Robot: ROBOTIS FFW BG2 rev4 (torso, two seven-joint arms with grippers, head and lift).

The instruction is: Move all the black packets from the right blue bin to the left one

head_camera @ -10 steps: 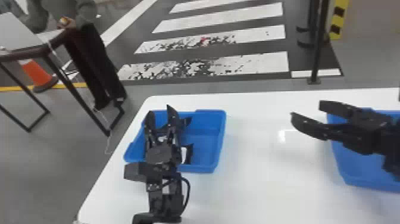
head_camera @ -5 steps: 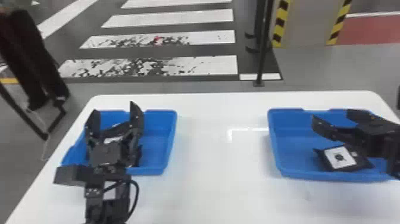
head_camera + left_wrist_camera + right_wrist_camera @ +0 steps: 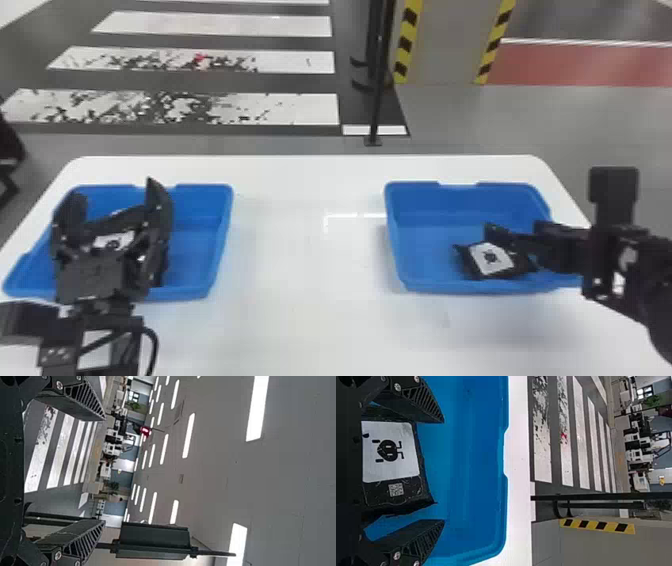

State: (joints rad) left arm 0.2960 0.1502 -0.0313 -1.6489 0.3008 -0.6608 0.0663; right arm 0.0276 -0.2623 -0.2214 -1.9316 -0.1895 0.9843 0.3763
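Note:
In the head view my left gripper [image 3: 117, 200] stands open over the left blue bin [image 3: 225, 225], with a black packet [image 3: 114, 241] partly visible behind it. In the left wrist view, the left gripper [image 3: 104, 471] has its fingers wide apart with nothing between them. My right gripper [image 3: 510, 230] is low over the right blue bin [image 3: 420, 286], beside a black packet [image 3: 492, 260] with a white label. The right wrist view has the right gripper [image 3: 443, 471] open, the packet [image 3: 395, 465] lying between and behind its fingers, on the bin floor.
Both bins stand on a white table [image 3: 310, 300], a broad strip of tabletop between them. Beyond the table's far edge a dark post [image 3: 380, 100] rises from the floor.
The head view has swung right, bringing the right bin and its packet fully into sight. Against that bin, my right gripper has turned and come down closer to the packet.

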